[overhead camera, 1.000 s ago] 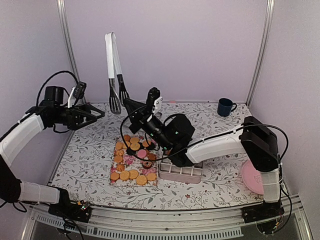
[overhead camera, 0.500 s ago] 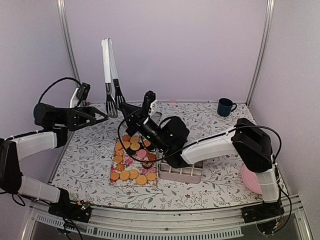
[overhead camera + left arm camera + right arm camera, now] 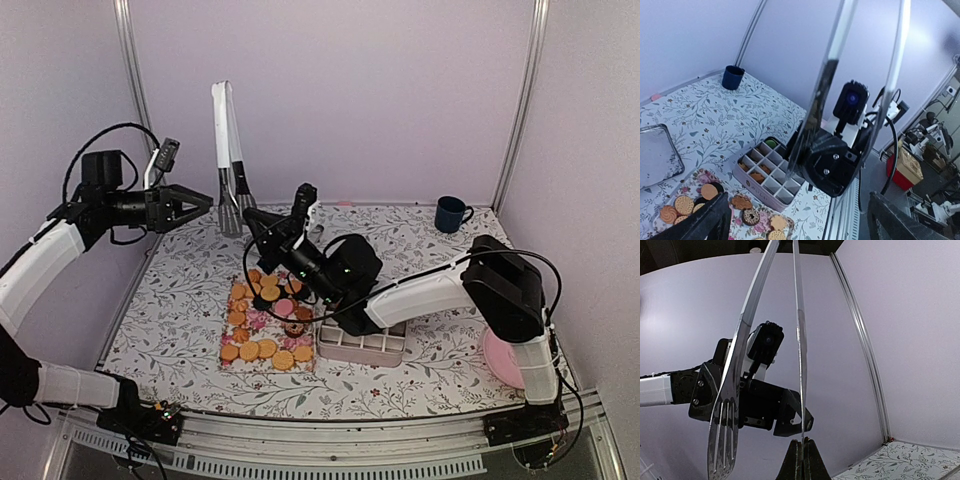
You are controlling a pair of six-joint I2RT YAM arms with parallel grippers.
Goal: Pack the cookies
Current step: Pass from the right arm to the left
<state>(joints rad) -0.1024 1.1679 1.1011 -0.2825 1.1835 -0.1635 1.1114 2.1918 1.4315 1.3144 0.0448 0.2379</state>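
Right gripper [image 3: 248,212] pinches the tongs [image 3: 228,150] upright, left gripper [image 3: 200,205] hovers spread wide beside them, likely for a handover, while cookies [image 3: 249,351] lie on the floral napkin [image 3: 268,330] beside the divided box [image 3: 362,352].

Upright tongs [image 3: 228,150] before left gripper [image 3: 200,206], seemingly

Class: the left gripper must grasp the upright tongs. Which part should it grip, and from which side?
Probably both white handles mid-length, coming level from the left: the tongs stand upright, joined end up, the right gripper is shut on one arm below, and the open left gripper faces them.
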